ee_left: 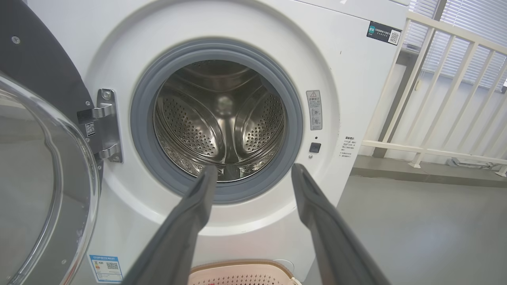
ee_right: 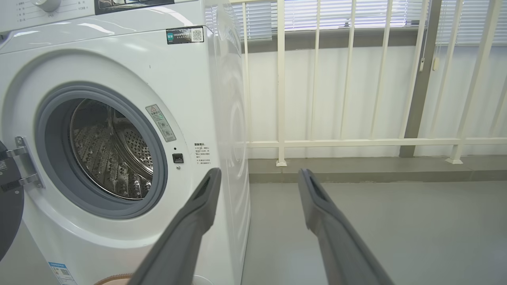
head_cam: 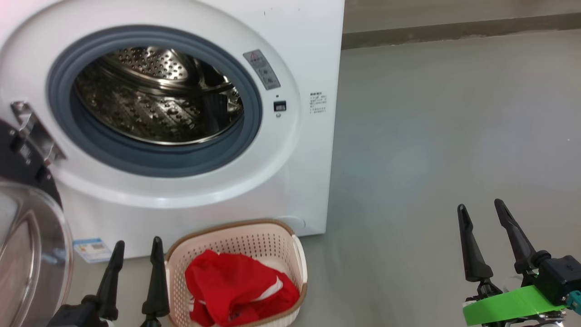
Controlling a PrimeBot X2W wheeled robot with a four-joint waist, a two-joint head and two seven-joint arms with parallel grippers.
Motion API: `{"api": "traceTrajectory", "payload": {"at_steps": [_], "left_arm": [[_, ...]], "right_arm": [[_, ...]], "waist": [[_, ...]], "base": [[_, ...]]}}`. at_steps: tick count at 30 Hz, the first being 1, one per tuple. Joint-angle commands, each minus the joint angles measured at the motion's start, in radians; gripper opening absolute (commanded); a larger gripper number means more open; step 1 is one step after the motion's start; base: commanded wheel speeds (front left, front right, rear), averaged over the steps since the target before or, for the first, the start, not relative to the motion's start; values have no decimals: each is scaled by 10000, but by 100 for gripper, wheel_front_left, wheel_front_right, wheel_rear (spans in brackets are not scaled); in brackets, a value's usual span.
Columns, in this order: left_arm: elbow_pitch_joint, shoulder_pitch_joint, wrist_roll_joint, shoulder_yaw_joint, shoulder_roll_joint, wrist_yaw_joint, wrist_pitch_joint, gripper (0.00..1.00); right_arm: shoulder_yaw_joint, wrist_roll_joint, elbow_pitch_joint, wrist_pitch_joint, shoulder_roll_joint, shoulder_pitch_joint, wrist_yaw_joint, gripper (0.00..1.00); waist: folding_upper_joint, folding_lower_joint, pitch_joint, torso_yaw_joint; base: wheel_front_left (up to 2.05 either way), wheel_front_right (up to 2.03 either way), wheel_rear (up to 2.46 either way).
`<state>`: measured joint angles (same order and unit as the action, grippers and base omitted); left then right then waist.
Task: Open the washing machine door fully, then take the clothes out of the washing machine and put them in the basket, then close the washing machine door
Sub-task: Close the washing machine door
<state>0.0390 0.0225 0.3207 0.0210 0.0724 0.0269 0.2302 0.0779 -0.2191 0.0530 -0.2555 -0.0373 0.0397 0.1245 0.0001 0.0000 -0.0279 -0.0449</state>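
A smooth grey floor (head_cam: pixel 431 136) spreads to the right of the scene, and behind it a white railing (ee_right: pixel 281 99) stands before a window with blinds. On the left stands the washing machine (head_cam: pixel 295 45), a big white box with its round opening uncovered. The grey rubber gasket (head_cam: pixel 150 161) circles this opening, and through it the perforated steel drum (head_cam: pixel 150 104) shines. The washing machine door (head_cam: pixel 27 254) is swung out to the left on a metal hinge (head_cam: pixel 34 131). Its clear glass bowl bulges at the lower left of the head view, with a piece of the black rim above it. The basket (head_cam: pixel 299 254) sits on the floor just in front of the machine, below the opening and toward the right part of the front. The clothes (head_cam: pixel 236 281) lie inside the basket as a crumpled red heap with some white trim. A small blue-white label (head_cam: pixel 92 250) is stuck low on the machine's front, left of the basket. The left gripper (head_cam: pixel 138 240) is held up in the air in front of the machine, well above the basket. Its two dark fingers are spread apart with nothing between them, and they point toward the lower edge of the opening. The right gripper (head_cam: pixel 480 204) is well apart from the machine, over the bare floor at the right, and its fingers are also spread and carry nothing. A band of green tape (head_cam: pixel 513 304) is wrapped at its wrist.
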Motion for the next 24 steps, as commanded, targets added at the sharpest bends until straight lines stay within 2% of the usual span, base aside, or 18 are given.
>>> {"api": "traceTrajectory", "payload": {"at_steps": [1, 10, 24], "left_arm": [[-320, -113, 49, -295, 101, 53, 34, 100], [-366, -109, 32, -122, 164, 8, -42, 100], [-484, -164, -86, -20, 250, 234, -93, 100]], "right_arm": [[-270, 4, -251, -63, -129, -187, 62, 100], [-260, 29, -263, -63, -129, -201, 62, 100], [-305, -9, -241, -63, -129, -222, 62, 100]], "waist": [[-1, 0, 18, 30], [-1, 0, 93, 184], [-1, 0, 121, 361]], "base": [[-149, 149, 0], [-91, 91, 0], [-3, 3, 0]]}}
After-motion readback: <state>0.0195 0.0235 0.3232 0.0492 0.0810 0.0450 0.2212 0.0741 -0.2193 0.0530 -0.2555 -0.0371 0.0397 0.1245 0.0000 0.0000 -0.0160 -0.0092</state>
